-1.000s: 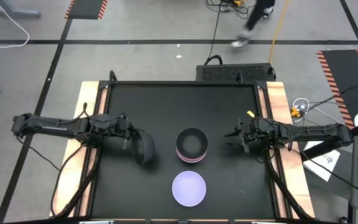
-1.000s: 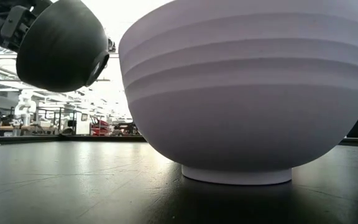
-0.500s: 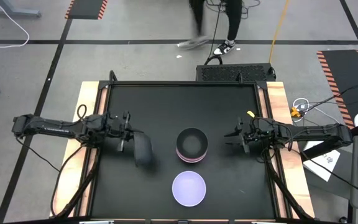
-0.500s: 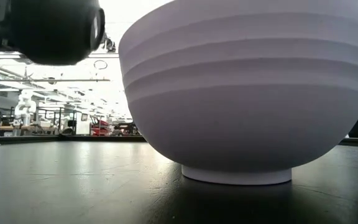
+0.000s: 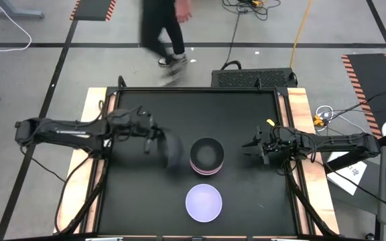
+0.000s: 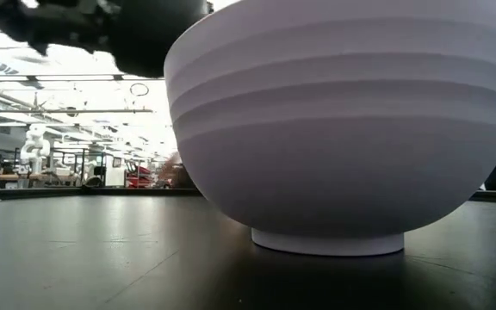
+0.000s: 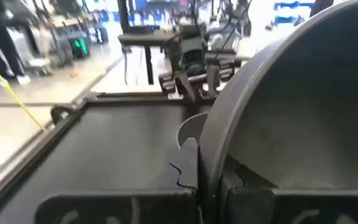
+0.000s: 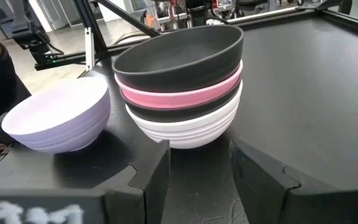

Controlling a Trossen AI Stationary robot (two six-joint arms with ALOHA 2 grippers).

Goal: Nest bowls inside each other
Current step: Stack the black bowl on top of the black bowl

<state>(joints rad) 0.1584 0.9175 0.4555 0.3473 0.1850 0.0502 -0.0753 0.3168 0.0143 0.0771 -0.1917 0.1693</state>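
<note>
Left tool [image 5: 158, 140] is clenched on the rim of a black bowl [image 5: 171, 148], holding it tipped on edge above the counter [image 5: 179, 107], just left of the stack [image 5: 207, 156]; left wrist view shows the dark fingers [image 7: 188, 165] pinching the bowl wall, the bowl's inside filling that view's right half. In low view this bowl shows only as a dark blur at upper left, raised off the counter. Stack stands mid-counter: right wrist view gives black on top [image 8: 182, 56], pink [image 8: 185, 94] under it, another black [image 8: 185, 109] below that, white [image 8: 188, 127] at the bottom, all nested upright. Lavender bowl [image 5: 203, 203] sits alone, upright, nearer than the stack, apart from it; it fills most of low view [image 6: 343, 129], resting flat on its foot. Right tool [image 5: 254, 148] hangs right of the stack, released, fingers spread and holding nothing, pointed at the stack; in right wrist view the two dark fingers [image 8: 151, 171] frame the foot of the white bowl without touching it. Right arm reaches in from the right counter edge, left arm from the left edge. Far of the counter, a person [image 5: 163, 30] blurred on the floor; a black box [image 5: 253, 78] sits at the far edge.
</note>
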